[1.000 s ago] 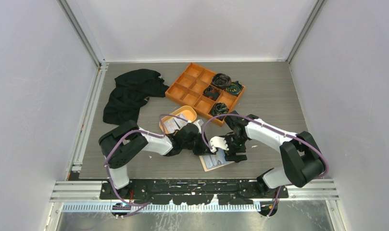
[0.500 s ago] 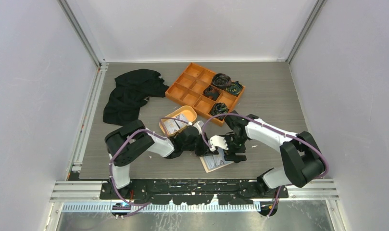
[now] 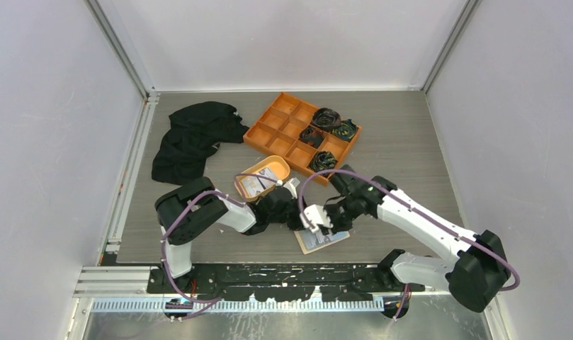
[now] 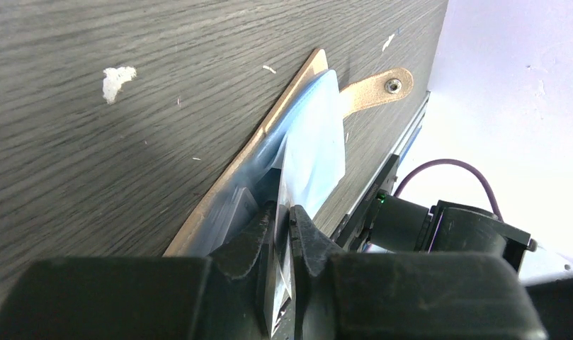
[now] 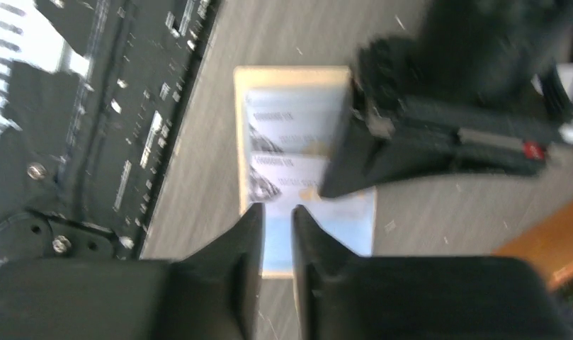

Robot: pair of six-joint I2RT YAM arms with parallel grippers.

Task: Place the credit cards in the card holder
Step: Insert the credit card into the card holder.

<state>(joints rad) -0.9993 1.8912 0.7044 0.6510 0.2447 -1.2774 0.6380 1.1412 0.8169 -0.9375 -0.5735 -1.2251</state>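
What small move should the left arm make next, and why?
Probably just keep still, holding the card holder's light blue pocket open for the right arm: the left fingers pinch its near edge, and it looks lifted open.

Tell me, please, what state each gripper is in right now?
Left gripper: nearly closed, pinching the card holder's light blue pocket by its edge.
Right gripper: jaws narrow, view blurred; open or gripping cannot be told.
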